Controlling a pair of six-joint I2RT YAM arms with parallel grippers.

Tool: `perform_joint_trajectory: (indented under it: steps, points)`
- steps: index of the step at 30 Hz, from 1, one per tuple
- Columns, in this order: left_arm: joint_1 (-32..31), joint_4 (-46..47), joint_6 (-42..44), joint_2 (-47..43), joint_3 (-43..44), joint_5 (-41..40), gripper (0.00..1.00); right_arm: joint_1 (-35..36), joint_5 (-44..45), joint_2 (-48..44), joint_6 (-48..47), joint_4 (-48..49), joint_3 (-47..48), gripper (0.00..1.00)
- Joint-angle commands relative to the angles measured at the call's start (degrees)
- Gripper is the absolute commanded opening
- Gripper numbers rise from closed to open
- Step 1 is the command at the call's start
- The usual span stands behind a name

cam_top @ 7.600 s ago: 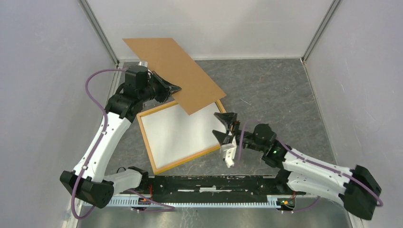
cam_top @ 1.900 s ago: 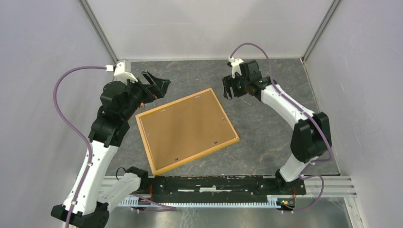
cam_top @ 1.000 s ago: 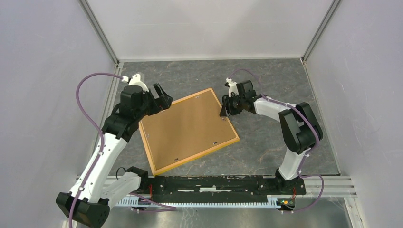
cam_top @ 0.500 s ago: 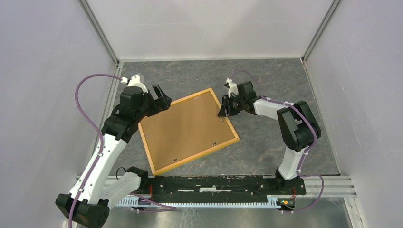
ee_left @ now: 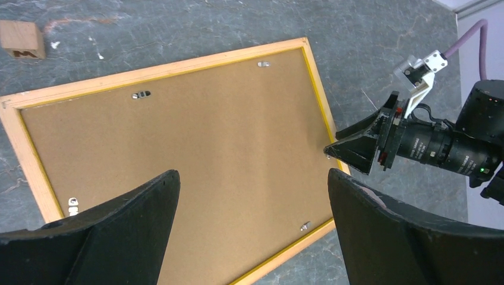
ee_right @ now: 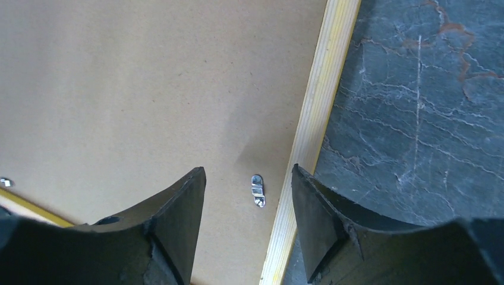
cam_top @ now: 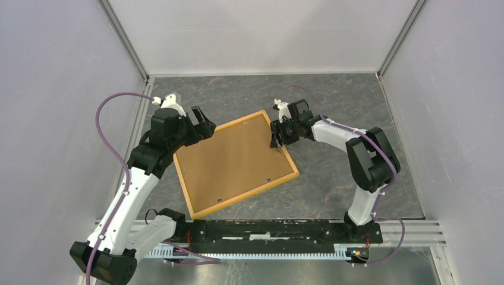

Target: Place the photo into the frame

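Observation:
The frame point(cam_top: 246, 196) of light wood lies face down on the table, with a plain brown backing board point(cam_top: 235, 160) filling it. The photo is hidden. My left gripper point(cam_top: 204, 121) hovers wide open over the frame's far left corner; in its wrist view the gripper point(ee_left: 252, 173) spans the board point(ee_left: 196, 154). My right gripper point(cam_top: 275, 138) is low over the frame's right edge, open, holding nothing. In the right wrist view the gripper point(ee_right: 247, 169) straddles a small metal clip point(ee_right: 257, 190) beside the wood edge point(ee_right: 321, 107).
Several small metal clips point(ee_left: 141, 94) sit along the inside of the frame. A small wooden block point(ee_left: 22, 39) lies on the grey table beyond the frame's far left corner. Grey walls close in on three sides.
My right gripper has moved down onto the frame's right edge, and its jaws have closed somewhat. The left gripper has moved down a little and opened wide, and the frame has stayed still.

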Motion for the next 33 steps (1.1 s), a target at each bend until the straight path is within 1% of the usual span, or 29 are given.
perform_joint_trajectory:
  steps: [1,2,7,10,12,14,16,20,22,25,27,33]
  points:
    - [-0.17,0.9,2.92,0.89,0.62,4.16,1.0,1.35,8.92,-1.68,-3.83,-3.51,-0.83,0.63]
    - [-0.17,0.98,3.04,1.02,0.69,5.61,1.0,1.42,9.86,-1.38,-3.94,-3.61,-1.0,0.63]
    - [-0.17,1.05,4.56,1.2,1.08,8.73,1.0,1.68,20.39,-1.76,-6.99,-3.56,-1.23,0.65]
    - [-0.12,1.06,5.71,1.41,1.42,10.13,1.0,1.95,22.88,-1.76,-10.49,-5.75,-0.2,0.71]
    - [-0.17,1.06,6.2,1.69,1.44,10.23,1.0,2.17,22.6,-1.96,-12.51,-5.97,-0.58,0.74]
    - [-0.12,1.08,6.54,2.01,1.36,10.27,1.0,2.17,21.79,-1.33,-12.59,-6.21,-0.37,0.75]
    - [-0.14,1.36,6.77,2.33,1.19,10.48,1.0,2.23,18.4,-1.04,-12.33,-5.52,-0.67,0.75]
    - [-0.16,1.5,7.09,2.62,1.0,10.83,1.0,2.16,15.69,-2.3,-10.29,-4.08,-1.66,0.76]
    - [-0.17,1.93,7.18,2.65,0.85,10.97,1.0,2.26,15.06,-3.36,-7.71,-3.91,-2.03,0.76]
    - [-0.15,2.32,7.18,2.81,0.91,11.53,1.0,2.32,14.89,-5.21,-4.77,-3.13,-2.75,0.76]
    - [-0.17,2.38,7.18,2.88,1.07,11.85,1.0,2.71,13.87,-6.16,-3.29,-0.97,-3.96,0.76]
    - [-0.19,3.03,6.57,3.45,0.85,12.89,1.0,4.58,15.4,-2.4,-2.92,-2.22,-2.44,0.72]
